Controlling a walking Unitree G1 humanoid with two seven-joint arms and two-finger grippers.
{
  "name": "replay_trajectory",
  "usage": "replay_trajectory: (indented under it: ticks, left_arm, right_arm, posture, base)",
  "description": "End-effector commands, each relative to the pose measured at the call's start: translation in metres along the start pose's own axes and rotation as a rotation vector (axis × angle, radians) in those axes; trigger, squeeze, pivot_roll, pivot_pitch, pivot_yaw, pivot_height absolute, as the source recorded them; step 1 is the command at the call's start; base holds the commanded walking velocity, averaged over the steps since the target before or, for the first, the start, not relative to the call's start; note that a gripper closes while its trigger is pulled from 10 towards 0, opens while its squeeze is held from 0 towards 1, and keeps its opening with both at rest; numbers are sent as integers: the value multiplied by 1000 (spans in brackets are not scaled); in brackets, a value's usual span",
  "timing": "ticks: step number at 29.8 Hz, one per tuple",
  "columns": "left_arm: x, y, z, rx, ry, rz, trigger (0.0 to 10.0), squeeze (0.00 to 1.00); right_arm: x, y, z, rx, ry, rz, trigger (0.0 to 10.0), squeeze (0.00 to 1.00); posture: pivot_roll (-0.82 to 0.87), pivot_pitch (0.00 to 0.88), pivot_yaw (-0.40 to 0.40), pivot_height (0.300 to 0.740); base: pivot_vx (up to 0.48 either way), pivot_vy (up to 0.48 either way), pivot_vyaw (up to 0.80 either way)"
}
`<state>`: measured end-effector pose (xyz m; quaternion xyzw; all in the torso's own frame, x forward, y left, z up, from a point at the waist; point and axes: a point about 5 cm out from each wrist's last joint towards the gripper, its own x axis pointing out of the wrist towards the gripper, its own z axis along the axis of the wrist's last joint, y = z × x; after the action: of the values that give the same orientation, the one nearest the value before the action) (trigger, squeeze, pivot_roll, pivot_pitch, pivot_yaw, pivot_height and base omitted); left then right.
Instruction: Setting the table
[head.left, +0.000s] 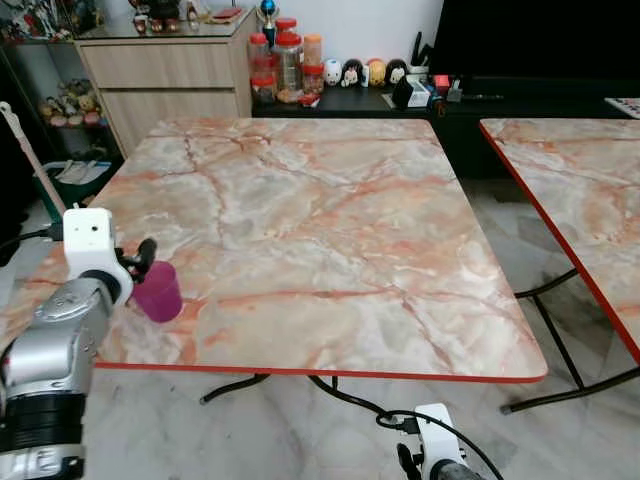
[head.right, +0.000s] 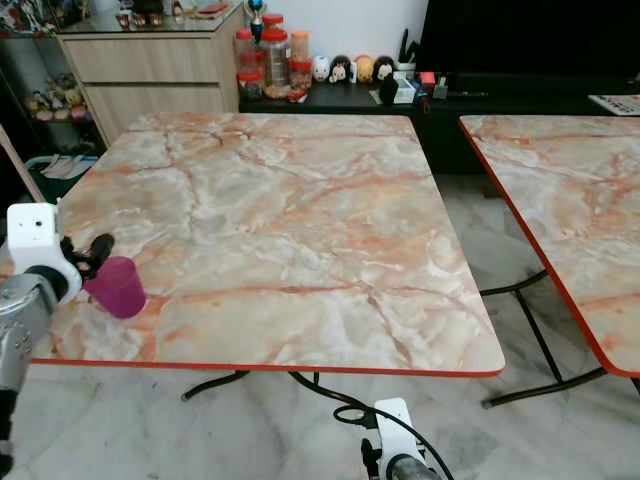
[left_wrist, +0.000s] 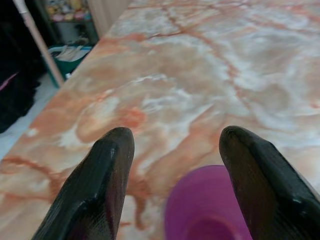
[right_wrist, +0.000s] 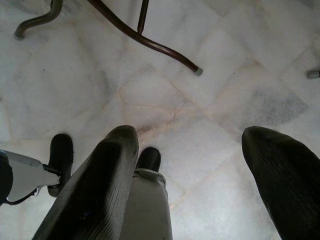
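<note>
A magenta plastic cup (head.left: 160, 292) stands upright near the front left corner of the marble table (head.left: 330, 220). My left gripper (head.left: 141, 262) hovers just over the cup's near rim. In the left wrist view its two black fingers (left_wrist: 107, 170) are spread wide, and the cup (left_wrist: 210, 210) sits low between them, closer to one finger, with nothing squeezed. My right gripper (right_wrist: 192, 135) hangs open below the table's front edge, over the pale floor.
A second marble table (head.left: 580, 190) stands to the right across a narrow gap. Bent metal table legs (head.left: 560, 285) rest on the tiled floor. At the back are a wooden cabinet (head.left: 170, 75), jars (head.left: 288, 65) and a dark low shelf (head.left: 400, 100).
</note>
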<state>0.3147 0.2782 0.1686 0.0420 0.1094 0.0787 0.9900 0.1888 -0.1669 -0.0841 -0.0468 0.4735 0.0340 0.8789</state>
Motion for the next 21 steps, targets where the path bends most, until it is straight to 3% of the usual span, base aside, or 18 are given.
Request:
replay_trajectory:
  ticks: [1,4,12,21]
  left_arm:
    - [-2,4,-1,8,22,13,10000,0]
    - [-3,5,1,-30,13,5,10000,0]
    - [-3,12,-6,22,92,20,10000,0]
    - [-2,14,-10,20,134,23,10000,0]
  right_arm:
    - [0,1,1,-9,4,7,10000,0]
    - [0,1,1,-16,5,8,10000,0]
    - [1,3,2,-18,6,18,10000,0]
    - [1,3,2,-16,7,20,10000,0]
  posture:
    - [57,0,-3,732]
    - [59,0,-2,732]
    - [52,0,1,732]
    - [50,0,1,732]
  base:
    - [0,0,0]
    - [0,0,0]
    - [0,0,0]
    - [0,0,0]
